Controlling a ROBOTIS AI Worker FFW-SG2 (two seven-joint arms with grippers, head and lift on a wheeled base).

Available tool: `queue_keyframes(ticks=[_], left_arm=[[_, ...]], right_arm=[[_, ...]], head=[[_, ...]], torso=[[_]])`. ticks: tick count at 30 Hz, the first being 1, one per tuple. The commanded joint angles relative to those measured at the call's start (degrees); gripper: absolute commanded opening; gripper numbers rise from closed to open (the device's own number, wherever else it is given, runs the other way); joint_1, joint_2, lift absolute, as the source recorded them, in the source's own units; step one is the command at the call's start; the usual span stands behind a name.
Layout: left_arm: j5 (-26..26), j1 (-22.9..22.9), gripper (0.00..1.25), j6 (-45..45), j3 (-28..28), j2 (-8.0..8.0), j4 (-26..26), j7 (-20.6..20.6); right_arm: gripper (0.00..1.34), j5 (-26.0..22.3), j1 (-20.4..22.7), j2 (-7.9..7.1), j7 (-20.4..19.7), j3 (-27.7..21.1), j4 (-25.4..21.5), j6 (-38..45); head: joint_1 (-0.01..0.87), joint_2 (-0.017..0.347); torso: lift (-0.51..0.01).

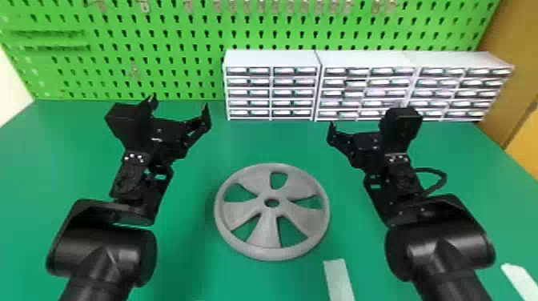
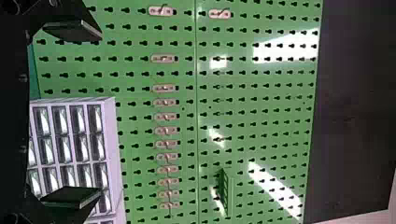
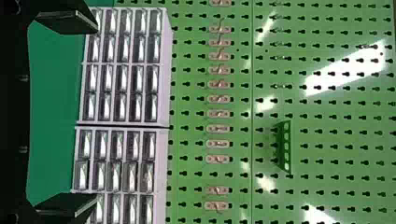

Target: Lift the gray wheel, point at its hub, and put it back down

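Observation:
The gray wheel (image 1: 267,232) lies flat on the green table between the two arms, its hub (image 1: 272,203) facing up and nothing touching it. My left gripper (image 1: 179,107) is held beyond the wheel and to its left, open with nothing between its fingers. In the left wrist view the left gripper (image 2: 99,114) has its two fingers wide apart. On the other side, beyond the wheel to the right, is my right gripper (image 1: 332,125). The right wrist view has the right gripper (image 3: 98,114) open too, its fingers spread and holding nothing.
White drawer cabinets (image 1: 272,92) stand along the table's back edge before a green pegboard (image 1: 160,68). A pale strip (image 1: 338,280) lies near the wheel's front right, and another pale piece (image 1: 520,280) is at the right front. The green table (image 1: 188,256) surrounds the wheel.

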Motion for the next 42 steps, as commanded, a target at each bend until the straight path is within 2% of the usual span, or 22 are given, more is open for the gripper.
queue_keyframes(ticks=[1, 42], left_arm=[[0.0, 0.0, 1.13, 0.0, 0.0, 0.00, 0.0, 0.0], [0.1, 0.0, 1.14, 0.0, -0.2, 0.00, 0.1, 0.0]], right_arm=[[1.30, -0.1, 0.0, 0.00, 0.0, 0.0, 0.0, 0.0], [1.30, -0.5, 0.0, 0.09, 0.0, 0.0, 0.0, 0.0]], head=[[0.692, 0.048], [0.692, 0.048]], torso=[[-0.088], [-0.088]])
